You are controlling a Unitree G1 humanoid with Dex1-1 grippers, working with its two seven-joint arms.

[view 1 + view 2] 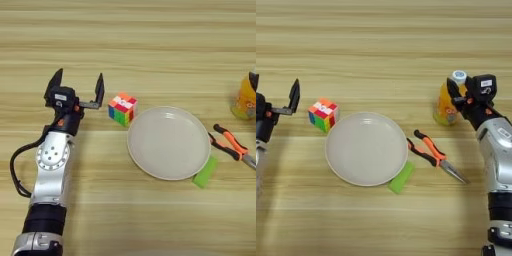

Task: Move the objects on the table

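My left tool (80, 85) hangs wide open just left of the small multicoloured puzzle cube (122, 108); nothing looks moved yet. The round white plate (366, 148) lies bare, the bright green rectangular block (401, 178) at its rim. Only the right eye shows my right tool (462, 96) against the orange bottle (444, 106), grip unclear.

No legible text or labels anywhere.

the right gripper (460, 95) sits against the orange bottle (445, 106) (white cap up); the puzzle cube (323, 114) and green block (401, 177) flank the plate (366, 148).
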